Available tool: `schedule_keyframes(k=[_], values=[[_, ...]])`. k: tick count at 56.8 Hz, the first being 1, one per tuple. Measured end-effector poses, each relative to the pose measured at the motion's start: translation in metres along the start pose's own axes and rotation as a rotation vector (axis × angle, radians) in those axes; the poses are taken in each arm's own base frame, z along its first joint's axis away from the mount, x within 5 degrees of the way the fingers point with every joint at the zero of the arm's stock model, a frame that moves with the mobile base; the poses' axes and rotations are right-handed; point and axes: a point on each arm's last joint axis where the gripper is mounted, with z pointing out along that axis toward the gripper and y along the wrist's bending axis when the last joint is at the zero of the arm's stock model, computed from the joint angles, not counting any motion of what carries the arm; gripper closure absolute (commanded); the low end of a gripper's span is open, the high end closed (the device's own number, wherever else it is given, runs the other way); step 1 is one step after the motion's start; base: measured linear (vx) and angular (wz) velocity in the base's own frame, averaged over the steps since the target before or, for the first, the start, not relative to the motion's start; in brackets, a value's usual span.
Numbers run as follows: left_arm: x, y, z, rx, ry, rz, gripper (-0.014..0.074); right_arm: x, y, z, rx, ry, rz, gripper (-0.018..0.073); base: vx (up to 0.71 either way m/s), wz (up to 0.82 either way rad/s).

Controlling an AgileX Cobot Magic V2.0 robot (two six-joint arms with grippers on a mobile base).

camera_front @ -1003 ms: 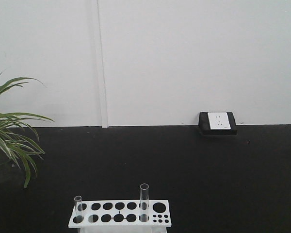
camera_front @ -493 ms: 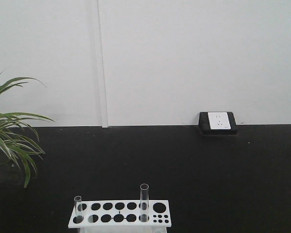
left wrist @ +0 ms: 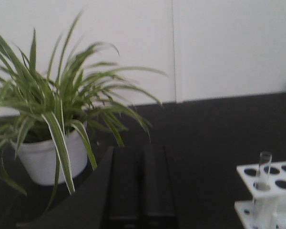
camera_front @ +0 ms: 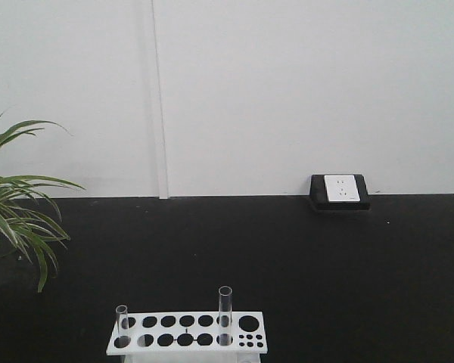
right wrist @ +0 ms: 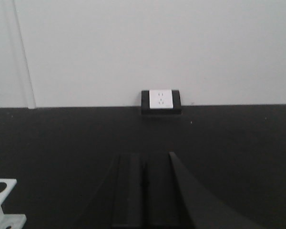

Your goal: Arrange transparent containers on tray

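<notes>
Both tubes, short test tube [camera_front: 122, 324] and tall test tube [camera_front: 225, 311], stand unmoved in the rack [camera_front: 188, 333], while left claw [left wrist: 143, 191] and right claw [right wrist: 144, 191] rest narrow, empty, arranging unstarted.

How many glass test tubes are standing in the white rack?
2. The shorter tube stands at the left end of the rack; the taller tube stands right of its middle. Others may lie outside the view.
</notes>
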Motion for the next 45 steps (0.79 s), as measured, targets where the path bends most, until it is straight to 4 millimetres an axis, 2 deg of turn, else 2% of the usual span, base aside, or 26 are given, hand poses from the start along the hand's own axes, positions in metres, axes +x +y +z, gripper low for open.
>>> schedule_keyframes(k=[13,21,35,40,45], values=[[0.016,0.000,0.031,-0.005,0.204,0.004,0.0538,0.014,0.000,0.028,0.001,0.145,0.001,0.0539,0.00,0.00],[0.025,-0.001,0.045,-0.006,0.290,0.008,0.0413,0.019,0.000,0.037,0.001,0.196,0.002,0.0470,0.00,0.00],[0.040,-0.001,0.070,-0.003,0.408,0.011,0.0155,0.026,0.000,0.046,0.001,0.248,0.003,0.0274,0.00,0.00],[0.043,-0.002,0.080,-0.003,0.400,-0.018,0.0106,0.029,-0.001,0.050,0.001,0.274,0.003,0.0223,0.00,0.00],[0.044,-0.003,0.091,0.004,0.378,-0.033,0.0104,0.032,0.000,0.053,0.002,0.296,0.015,0.0202,0.00,0.00]])
